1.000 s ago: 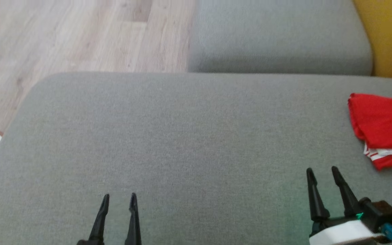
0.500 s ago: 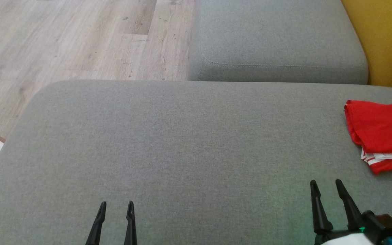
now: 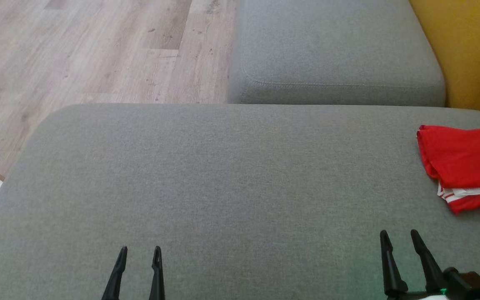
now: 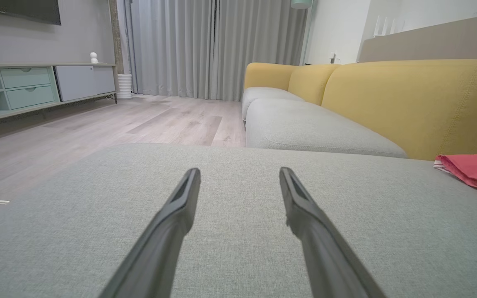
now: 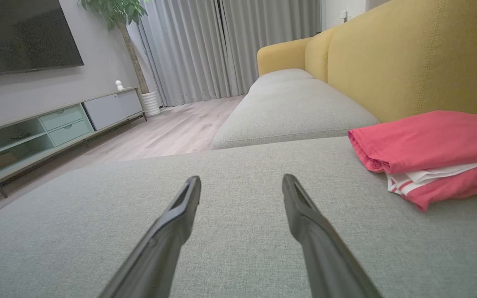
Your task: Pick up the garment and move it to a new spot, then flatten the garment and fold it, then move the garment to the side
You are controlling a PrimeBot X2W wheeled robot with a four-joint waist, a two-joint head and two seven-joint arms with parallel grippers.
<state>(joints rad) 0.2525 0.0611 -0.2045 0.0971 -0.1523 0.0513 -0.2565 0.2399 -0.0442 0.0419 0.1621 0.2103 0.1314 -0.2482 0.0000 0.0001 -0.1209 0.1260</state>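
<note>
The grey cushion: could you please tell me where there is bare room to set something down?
The grey cushion is bare from its left rim across the middle, ahead of the left gripper and right gripper, up to the far cushion. It is crowded at the right edge, where the folded red garment lies.

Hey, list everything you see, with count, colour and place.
garment: one, red with white trim, folded, right end of near cushion
near cushion: one, grey, under both grippers
far cushions: two, grey, beyond it
backrest: one, yellow, behind the garment
floor: one, pale wood, left of the cushions
curtains: one set, grey, far wall
cabinet: one, pale green and grey, left wall
television: one, dark, above the cabinet
left gripper: one, dark, open, empty, lower left
right gripper: one, dark, open, empty, lower right
</note>
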